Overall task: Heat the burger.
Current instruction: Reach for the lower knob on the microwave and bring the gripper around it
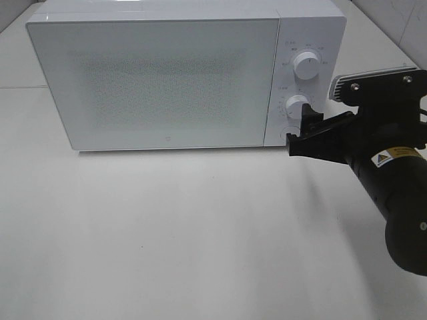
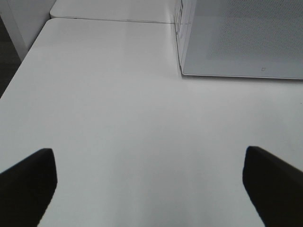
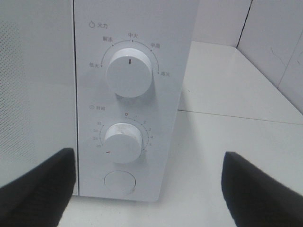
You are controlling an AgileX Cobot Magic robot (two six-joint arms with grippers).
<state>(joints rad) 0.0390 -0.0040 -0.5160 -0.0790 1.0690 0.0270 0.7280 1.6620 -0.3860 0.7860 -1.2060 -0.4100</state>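
While white microwave point(image 1: 153, 80) sits door shut, right jaws wide near lower knob point(image 3: 123, 142); left jaws wide.

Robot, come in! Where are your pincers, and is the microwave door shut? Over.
Left pincer open, over the table. Right pincer open, facing the lower knob on the microwave. Door shut, burger not in sight. Nothing in the way.

The burger is out of sight, with the microwave door point(image 1: 153, 80) shut.
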